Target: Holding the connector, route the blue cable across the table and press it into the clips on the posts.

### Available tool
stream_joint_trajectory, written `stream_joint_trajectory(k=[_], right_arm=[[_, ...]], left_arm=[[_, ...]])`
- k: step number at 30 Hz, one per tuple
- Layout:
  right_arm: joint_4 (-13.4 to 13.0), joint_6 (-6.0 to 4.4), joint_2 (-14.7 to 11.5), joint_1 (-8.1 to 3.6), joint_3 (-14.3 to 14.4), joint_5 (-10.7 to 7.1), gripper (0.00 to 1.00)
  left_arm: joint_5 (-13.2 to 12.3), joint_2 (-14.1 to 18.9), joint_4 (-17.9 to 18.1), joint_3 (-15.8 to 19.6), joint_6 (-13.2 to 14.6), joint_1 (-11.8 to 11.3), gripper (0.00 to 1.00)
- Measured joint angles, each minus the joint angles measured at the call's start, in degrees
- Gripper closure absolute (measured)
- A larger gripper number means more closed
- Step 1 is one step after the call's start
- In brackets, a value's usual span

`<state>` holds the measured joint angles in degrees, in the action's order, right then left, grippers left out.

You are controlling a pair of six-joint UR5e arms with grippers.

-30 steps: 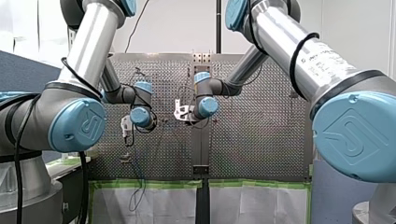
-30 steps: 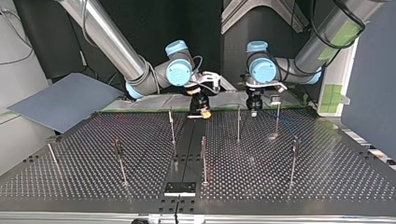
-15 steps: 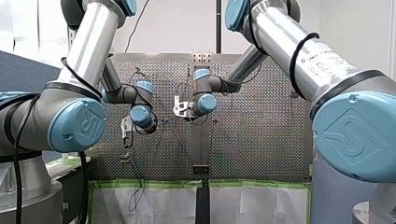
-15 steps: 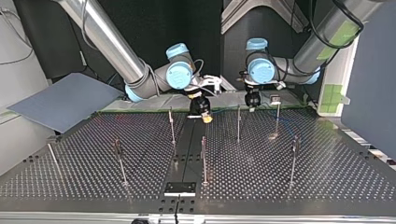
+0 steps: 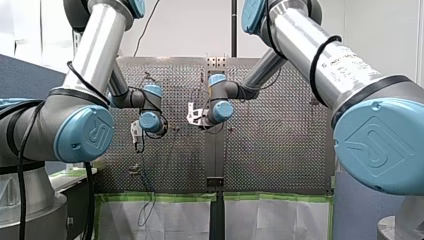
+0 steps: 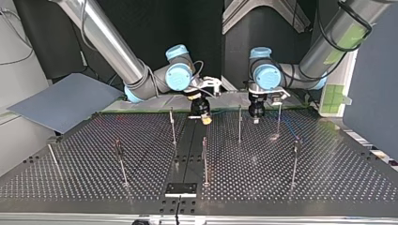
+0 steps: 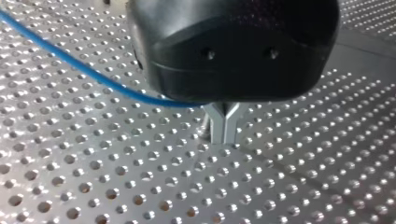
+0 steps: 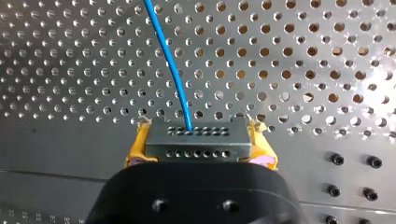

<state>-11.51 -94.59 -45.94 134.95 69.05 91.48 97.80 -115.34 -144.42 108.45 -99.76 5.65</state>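
My left arm [image 6: 328,44] and my right arm [image 6: 108,42] both reach in with wrists bent, grippers pointing straight down. My left gripper [image 7: 224,134] has its 2 metal fingers [image 7: 217,126] pressed together. My right gripper [image 8: 200,133] clamps the connector [image 8: 196,145] between 2 yellow-padded fingers [image 8: 136,145].

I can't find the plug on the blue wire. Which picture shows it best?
The right wrist view: the grey connector sits close between my right hand's yellow pads. The top view shows only a speck there; front and left wrist views hide it.
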Motion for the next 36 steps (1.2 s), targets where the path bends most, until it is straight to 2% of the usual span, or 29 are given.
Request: stream_joint_trajectory(k=[9, 18, 19, 20, 21, 23, 24, 25, 26, 27, 29, 30, 31, 36], right_arm=[[0.0, -0.08, 0.0, -1.13, 0.0, -0.02, 1.0], [0.0, -0.09, 0.0, -1.75, -0.1, -0.07, 1.0], [0.0, -0.09, 0.0, -1.8, -0.1, -0.07, 1.0], [0.0, -0.09, 0.0, -1.88, -0.2, -0.07, 1.0], [0.0, -0.09, 0.0, -1.96, -0.2, -0.07, 1.0], [0.0, -0.09, 0.0, -2.2, -0.3, -0.07, 1.0], [0.0, -0.1, 0.0, -2.3, -0.3, -0.07, 1.0], [0.0, -0.12, 0.0, -2.4, -0.4, -0.06, 1.0], [0.1, -0.13, -0.1, -2.53, -0.4, -0.07, 1.0], [0.1, -0.15, -0.1, -2.63, -0.4, -0.07, 1.0], [0.1, -0.16, 0.0, -2.86, -0.4, -0.07, 1.0], [0.1, -0.17, -0.1, -2.95, -0.4, -0.07, 1.0], [0.1, -0.17, -0.1, -3.04, -0.4, -0.07, 1.0], [0.2, -0.17, -0.1, -3.59, -0.4, -0.07, 1.0]], left_arm=[[-0.6, -0.4, 0.0, -1.7, 0.1, -1.3, 1.0], [-1.7, -0.5, -0.1, -3.2, 0.4, -2.7, 1.0], [-1.7, -0.5, -0.1, -3.2, 0.4, -2.8, 0.97], [-1.8, -0.5, 0.0, -3.2, 0.5, -2.8, 0.88], [-1.8, -0.5, 0.0, -3.2, 0.7, -2.9, 0.88], [-1.8, -0.5, -0.1, -3.2, 1.0, -2.9, 0.67], [-1.8, -0.5, -0.2, -3.2, 1.1, -2.9, 0.67], [-1.7, -0.5, -0.3, -3.3, 1.1, -2.8, 0.53], [-1.6, -0.5, -0.5, -3.3, 1.2, -2.7, 0.45], [-1.5, -0.5, -0.7, -3.3, 1.3, -2.6, 0.45], [-1.4, -0.5, -1.4, -3.3, 1.5, -2.4, 0.11], [-1.3, -0.5, -1.7, -3.3, 1.7, -2.4, 0.11], [-1.2, -0.5, -2.0, -3.3, 1.9, -2.4, 0.0], [0.4, -0.5, -4.2, -3.2, 3.9, -2.0, 0.0]])
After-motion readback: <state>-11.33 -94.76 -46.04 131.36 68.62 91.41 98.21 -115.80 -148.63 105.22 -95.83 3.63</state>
